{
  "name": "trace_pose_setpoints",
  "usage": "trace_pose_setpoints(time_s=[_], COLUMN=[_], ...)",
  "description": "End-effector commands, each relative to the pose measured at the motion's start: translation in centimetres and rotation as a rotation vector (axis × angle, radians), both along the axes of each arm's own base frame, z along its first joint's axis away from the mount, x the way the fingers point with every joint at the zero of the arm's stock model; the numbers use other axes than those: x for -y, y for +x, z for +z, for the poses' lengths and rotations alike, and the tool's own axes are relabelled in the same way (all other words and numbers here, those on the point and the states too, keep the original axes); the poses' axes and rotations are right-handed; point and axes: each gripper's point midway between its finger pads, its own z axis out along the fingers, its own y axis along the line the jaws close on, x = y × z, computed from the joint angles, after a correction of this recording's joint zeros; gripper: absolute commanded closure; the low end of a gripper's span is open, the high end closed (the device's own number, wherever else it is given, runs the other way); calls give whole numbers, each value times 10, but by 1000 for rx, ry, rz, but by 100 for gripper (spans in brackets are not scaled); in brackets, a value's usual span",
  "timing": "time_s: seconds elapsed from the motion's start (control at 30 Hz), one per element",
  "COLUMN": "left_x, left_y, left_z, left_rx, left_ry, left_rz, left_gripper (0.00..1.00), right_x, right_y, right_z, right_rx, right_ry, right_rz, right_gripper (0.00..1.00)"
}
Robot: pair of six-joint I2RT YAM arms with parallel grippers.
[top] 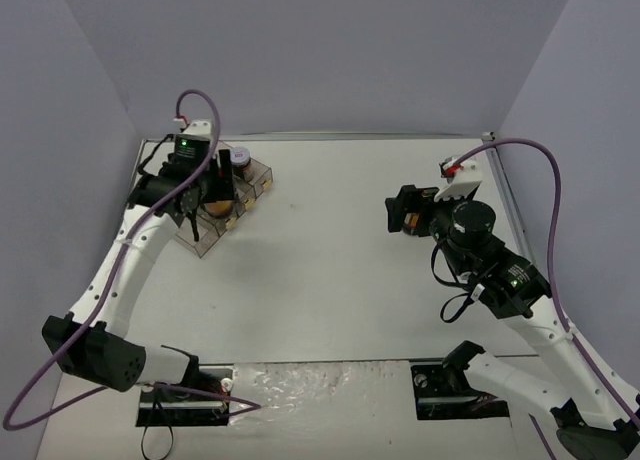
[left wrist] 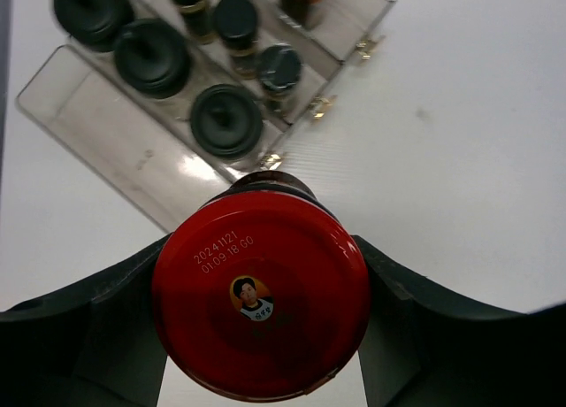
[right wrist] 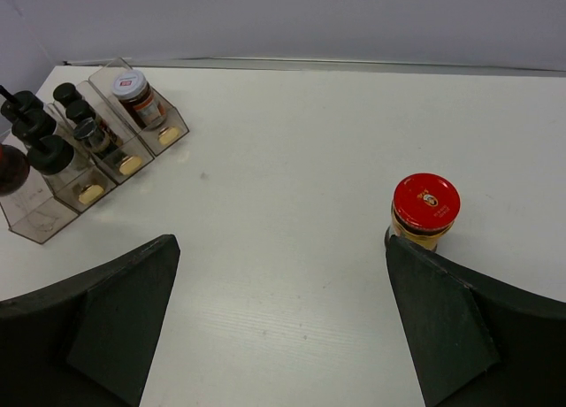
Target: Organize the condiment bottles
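My left gripper (left wrist: 263, 248) is shut on a wide jar with a red lid (left wrist: 261, 305), held upright at the near end of the clear compartment tray (left wrist: 115, 142). In the top view this gripper (top: 212, 195) is over the tray (top: 258, 183). Several black-capped jars (left wrist: 227, 119) stand in the tray, and a white-lidded jar (right wrist: 131, 87) stands in its far compartment. A second red-lidded jar (right wrist: 425, 208) with orange-brown contents stands alone on the table. My right gripper (right wrist: 281, 248) is open and empty, its fingers well above and away from that jar.
Grey walls close the table on the left, back and right. The table's white surface (top: 330, 270) runs between the tray and the right arm (top: 500, 270). A raised rail (top: 505, 190) lines the right edge.
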Motion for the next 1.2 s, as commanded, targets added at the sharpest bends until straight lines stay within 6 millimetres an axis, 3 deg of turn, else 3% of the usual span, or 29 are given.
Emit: trace_pose_setpoints(time_s=[0.0,0.2,0.47,0.7,1.17], left_x=[-58,-131,-189,-204,-226], left_y=[10,37,71,107,132], left_z=[39,37,23,-1,-65], left_rx=[91,103,92,76,-8], left_ry=[-38,-87,-103,-95,-70], left_rz=[151,345,493,513,565], left_gripper=[100,100,100,100,100], right_x=[-11,-17,-12,-8,-5], right_y=[5,4,-2,-1,7], right_z=[38,33,29,24,0], right_rx=[108,97,101,98,52], right_ry=[70,67,71,58,17], right_rz=[45,81,76,56,17], right_gripper=[0,0,0,0,0])
